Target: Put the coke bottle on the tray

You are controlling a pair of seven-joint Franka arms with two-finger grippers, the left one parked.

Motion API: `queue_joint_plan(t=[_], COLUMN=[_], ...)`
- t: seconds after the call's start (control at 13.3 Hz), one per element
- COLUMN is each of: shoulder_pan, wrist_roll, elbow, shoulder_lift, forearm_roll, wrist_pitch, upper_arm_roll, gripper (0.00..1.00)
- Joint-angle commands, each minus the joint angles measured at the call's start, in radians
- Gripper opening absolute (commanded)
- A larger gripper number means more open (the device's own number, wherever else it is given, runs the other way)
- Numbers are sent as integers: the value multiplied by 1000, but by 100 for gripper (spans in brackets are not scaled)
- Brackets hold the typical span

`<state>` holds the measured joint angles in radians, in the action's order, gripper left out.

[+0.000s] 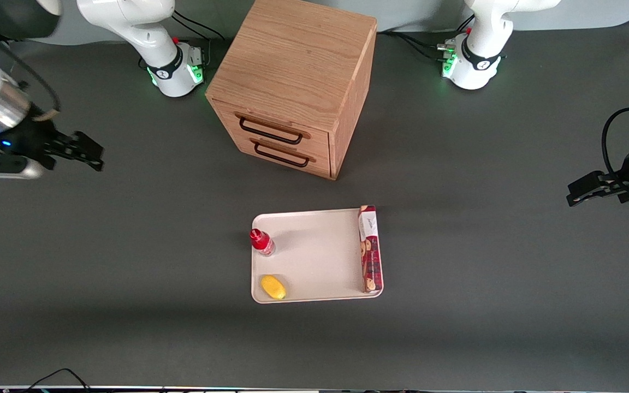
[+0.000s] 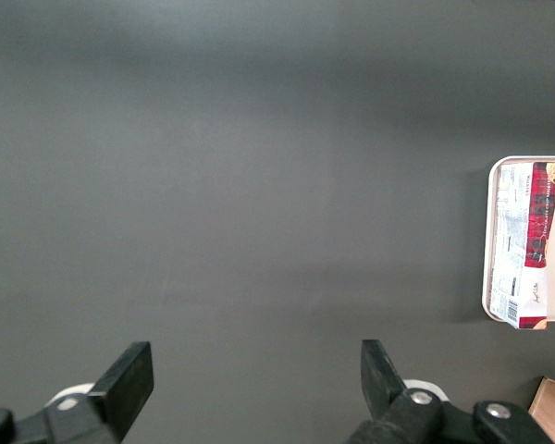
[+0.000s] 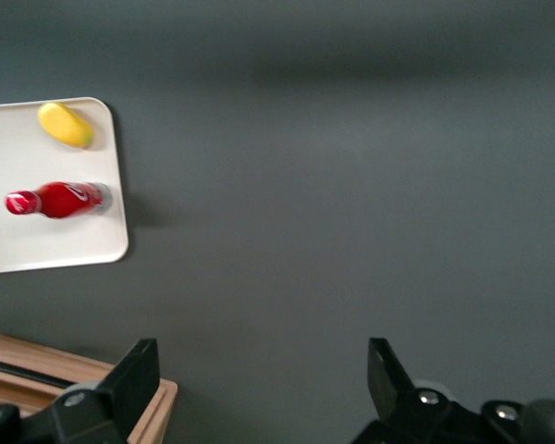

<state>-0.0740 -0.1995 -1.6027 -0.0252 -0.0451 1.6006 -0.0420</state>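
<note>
The coke bottle point(image 1: 261, 242), small and red with a red cap, stands upright on the off-white tray point(image 1: 314, 256), close to the tray's rim on the working arm's side. It also shows in the right wrist view point(image 3: 55, 200), on the tray point(image 3: 37, 245). My right gripper point(image 1: 89, 153) is open and empty, high above the bare table far toward the working arm's end, well away from the tray. In the right wrist view its fingers point(image 3: 134, 379) stand wide apart with nothing between them.
A yellow lemon point(image 1: 273, 287) lies on the tray nearer the front camera than the bottle. A long red cookie box point(image 1: 369, 248) lies along the tray's rim toward the parked arm. A wooden drawer cabinet point(image 1: 298, 82) stands farther from the camera than the tray.
</note>
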Motion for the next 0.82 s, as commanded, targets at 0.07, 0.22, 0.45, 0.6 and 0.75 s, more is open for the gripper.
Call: queue_joint_plan(t=[0.07, 0.22, 0.45, 0.6, 0.75], shoulder_pan=[-10, -12, -9, -9, -10], wrist_roll=[0, -9, 2, 2, 2], elbow=[-94, -150, -143, -128, -117], shoulder_lift=[-38, -67, -45, -36, -33], forearm_roll=[99, 108, 94, 88, 42], wrist_pitch=[22, 68, 68, 68, 68], upper_arm_roll=[73, 79, 112, 116, 113], gripper=[100, 100, 100, 100, 100])
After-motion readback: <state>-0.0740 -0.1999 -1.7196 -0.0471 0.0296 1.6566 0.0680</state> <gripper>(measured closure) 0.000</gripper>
